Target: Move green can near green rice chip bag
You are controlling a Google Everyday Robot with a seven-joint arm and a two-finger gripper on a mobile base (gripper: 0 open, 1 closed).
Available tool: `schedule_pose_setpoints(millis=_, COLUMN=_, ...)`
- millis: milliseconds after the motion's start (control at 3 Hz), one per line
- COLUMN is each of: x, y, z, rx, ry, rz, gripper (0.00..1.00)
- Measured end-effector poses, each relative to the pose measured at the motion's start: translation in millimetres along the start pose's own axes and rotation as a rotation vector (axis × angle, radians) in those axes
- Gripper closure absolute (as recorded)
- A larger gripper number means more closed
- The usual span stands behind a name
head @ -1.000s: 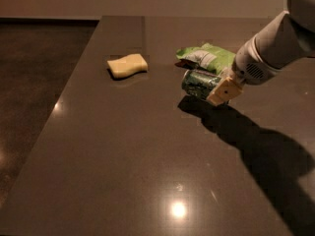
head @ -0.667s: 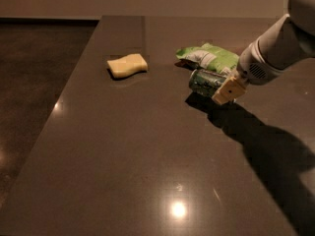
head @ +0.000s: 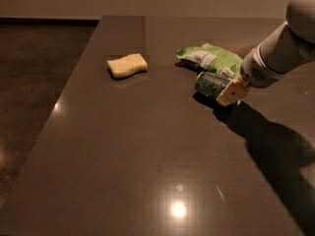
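Observation:
The green can (head: 210, 83) lies on its side on the dark table, right against the front edge of the green rice chip bag (head: 210, 58), which lies flat with its white label panel up. My gripper (head: 229, 91) comes in from the right and is at the can's right end, with a tan finger (head: 231, 92) over it. The can's right end is hidden behind that finger.
A pale yellow sponge (head: 127, 65) lies to the left of the bag. The dark table (head: 138, 151) has its left edge running diagonally, with dark floor beyond. My arm's shadow falls across the right front of the table.
The gripper and the can have moved to the right and a little down.

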State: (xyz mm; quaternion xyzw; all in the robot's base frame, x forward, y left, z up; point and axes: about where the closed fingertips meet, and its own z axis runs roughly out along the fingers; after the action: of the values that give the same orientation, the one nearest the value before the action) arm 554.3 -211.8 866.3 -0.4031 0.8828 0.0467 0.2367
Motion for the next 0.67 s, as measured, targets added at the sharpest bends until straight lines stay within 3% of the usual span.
schedule_pose_setpoints(millis=667, x=12.3, y=-4.4, z=7.3, rx=-0.005, ry=0.012, rz=0.028, gripper=0.15)
